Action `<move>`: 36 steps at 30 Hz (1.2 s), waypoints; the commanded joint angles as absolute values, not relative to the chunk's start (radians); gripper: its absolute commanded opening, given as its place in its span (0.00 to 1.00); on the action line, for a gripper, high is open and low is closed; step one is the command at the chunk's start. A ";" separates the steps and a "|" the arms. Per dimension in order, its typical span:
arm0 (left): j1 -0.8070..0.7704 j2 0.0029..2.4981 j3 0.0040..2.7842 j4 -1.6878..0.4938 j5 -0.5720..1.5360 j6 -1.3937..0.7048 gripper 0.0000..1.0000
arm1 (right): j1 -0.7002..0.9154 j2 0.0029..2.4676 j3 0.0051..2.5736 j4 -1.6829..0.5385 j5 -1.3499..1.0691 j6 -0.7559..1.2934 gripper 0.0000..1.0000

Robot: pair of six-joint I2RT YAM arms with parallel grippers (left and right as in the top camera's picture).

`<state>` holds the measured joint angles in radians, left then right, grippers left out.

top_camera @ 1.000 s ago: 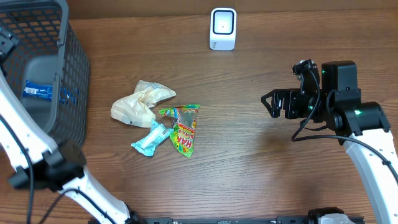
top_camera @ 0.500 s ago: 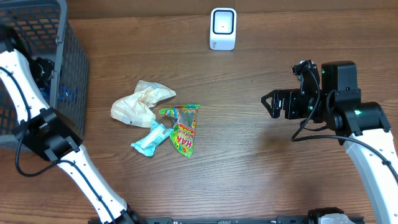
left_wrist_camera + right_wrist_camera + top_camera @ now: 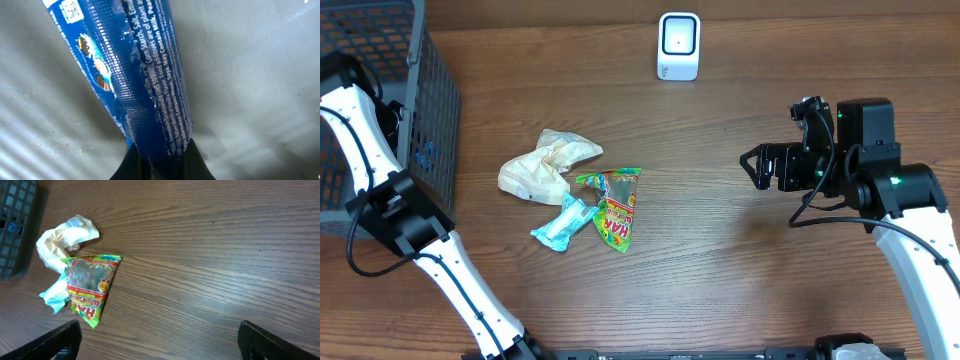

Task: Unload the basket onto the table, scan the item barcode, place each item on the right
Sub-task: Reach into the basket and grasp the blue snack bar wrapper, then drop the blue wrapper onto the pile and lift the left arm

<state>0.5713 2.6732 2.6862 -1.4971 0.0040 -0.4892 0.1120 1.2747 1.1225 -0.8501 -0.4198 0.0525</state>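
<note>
Pick-up step in hand at table's 9 o'clock. Inside basket [image 3: 435,130]: tight pinch by left gripper [image 3: 161,161] on lower end of blue packet [image 3: 145,75], print and small code square showing. Spread wide and empty over bare wood at 3 o'clock: right gripper [image 3: 161,342]. Next, by judgement: lift clear of basket wall, carry to scanner [image 3: 678,45] at 12 o'clock, turn barcode toward its window. Barcode itself not made out in view.

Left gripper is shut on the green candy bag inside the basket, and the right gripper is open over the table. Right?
No. The left gripper is shut on a blue packet, not the green candy bag, which lies on the table; the left wrist view shows it. The rest holds.
</note>
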 commanded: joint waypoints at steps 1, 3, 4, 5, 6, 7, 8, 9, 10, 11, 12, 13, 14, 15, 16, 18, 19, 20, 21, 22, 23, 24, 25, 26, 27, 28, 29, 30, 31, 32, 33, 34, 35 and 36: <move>0.569 2.729 2.702 -1.505 0.085 -0.438 0.04 | 0.118 1.272 1.138 -0.843 -0.429 0.052 1.00; 0.569 2.703 2.733 -1.523 0.087 -0.431 0.04 | 0.118 1.272 1.138 -0.844 -0.429 0.052 1.00; 0.569 2.688 2.755 -1.532 0.087 -0.424 0.04 | 0.118 1.272 1.138 -0.846 -0.429 0.052 1.00; 0.569 2.668 2.780 -1.544 0.086 -0.421 0.04 | 0.118 1.272 1.138 -0.848 -0.429 0.052 1.00; 0.569 2.646 2.806 -1.552 0.086 -0.414 0.04 | 0.118 1.272 1.138 -0.849 -0.429 0.052 1.00; 0.569 2.615 2.841 -1.565 0.086 -0.409 0.04 | 0.118 1.272 1.138 -0.849 -0.429 0.052 1.00; 0.569 2.590 2.864 -1.571 0.086 -0.403 0.04 | 0.118 1.272 1.138 -0.848 -0.429 0.052 1.00; 0.569 2.556 2.890 -1.578 0.084 -0.400 0.04 | 0.118 1.272 1.138 -0.847 -0.429 0.052 1.00; 0.569 2.514 2.916 -1.583 0.078 -0.400 0.04 | 0.118 1.272 1.138 -0.847 -0.429 0.052 1.00; 0.569 2.474 2.936 -1.586 0.073 -0.398 0.04 | 0.118 1.272 1.138 -0.847 -0.429 0.052 1.00; 0.569 2.431 2.954 -1.589 0.071 -0.397 0.04 | 0.118 1.272 1.138 -0.847 -0.429 0.052 1.00; 0.569 2.387 2.969 -1.589 0.072 -0.396 0.04 | 0.118 1.272 1.138 -0.847 -0.429 0.052 1.00; 0.568 2.343 2.981 -1.589 0.072 -0.396 0.04 | 0.118 1.272 1.138 -0.847 -0.429 0.052 1.00; 0.566 2.298 2.989 -1.591 0.072 -0.396 0.04 | 0.118 1.272 1.138 -0.848 -0.429 0.052 1.00; 0.560 2.252 2.991 -1.593 0.072 -0.394 0.04 | 0.118 1.272 1.138 -0.848 -0.429 0.052 1.00; 0.538 2.170 2.991 -1.603 0.080 -0.361 0.04 | 0.118 1.272 1.138 -0.847 -0.429 0.052 1.00; 0.517 2.125 2.991 -1.620 0.082 -0.343 0.04 | 0.118 1.272 1.138 -0.846 -0.429 0.052 1.00; 0.499 2.100 2.991 -1.634 0.082 -0.330 0.04 | 0.118 1.272 1.138 -0.845 -0.429 0.052 1.00; 0.475 2.074 2.991 -1.655 0.081 -0.312 0.04 | 0.118 1.272 1.138 -0.844 -0.429 0.052 1.00; 0.440 2.048 2.991 -1.684 0.079 -0.295 0.04 | 0.118 1.272 1.138 -0.843 -0.429 0.052 1.00; 0.403 2.029 2.987 -1.690 0.086 -0.265 0.04 | 0.118 1.272 1.138 -0.843 -0.429 0.052 1.00; 0.362 2.011 2.973 -1.690 0.112 -0.221 0.04 | 0.118 1.272 1.138 -0.843 -0.429 0.052 1.00; 0.320 1.998 2.959 -1.690 0.126 -0.217 0.04 | 0.118 1.272 1.138 -0.844 -0.429 0.052 1.00; 0.279 1.992 2.948 -1.690 0.133 -0.218 0.04 | 0.118 1.272 1.138 -0.844 -0.429 0.052 1.00; 0.230 1.990 2.939 -1.690 0.132 -0.217 0.04 | 0.118 1.272 1.138 -0.844 -0.429 0.052 1.00; 0.189 1.991 2.928 -1.690 0.131 -0.216 0.04 | 0.118 1.272 1.138 -0.845 -0.429 0.052 1.00; 0.144 1.991 2.904 -1.690 0.127 -0.213 0.04 | 0.118 1.272 1.138 -0.846 -0.429 0.052 1.00; 0.103 1.991 2.870 -1.690 0.123 -0.213 0.04 | 0.118 1.272 1.138 -0.848 -0.429 0.052 1.00; 0.066 1.991 2.833 -1.690 0.119 -0.213 0.04 | 0.118 1.272 1.138 -0.849 -0.429 0.052 1.00; 0.031 1.991 2.787 -1.690 0.112 -0.213 0.04 | 0.118 1.272 1.138 -0.851 -0.429 0.052 1.00; -0.004 1.991 2.727 -1.690 0.107 -0.213 0.04 | 0.118 1.272 1.138 -0.852 -0.429 0.052 1.00; -0.029 1.991 2.671 -1.690 0.113 -0.216 0.04 | 0.118 1.272 1.138 -0.853 -0.429 0.052 1.00; -0.060 1.991 2.603 -1.690 0.132 -0.216 0.04 | 0.118 1.272 1.138 -0.855 -0.429 0.052 1.00; -0.080 1.991 2.559 -1.690 0.132 -0.216 0.04 | 0.118 1.272 1.138 -0.856 -0.429 0.052 1.00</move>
<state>-0.0185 1.9831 2.6736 -1.6833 0.1143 -0.2424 0.1123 1.2747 1.1225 -0.8574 -0.4198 0.0521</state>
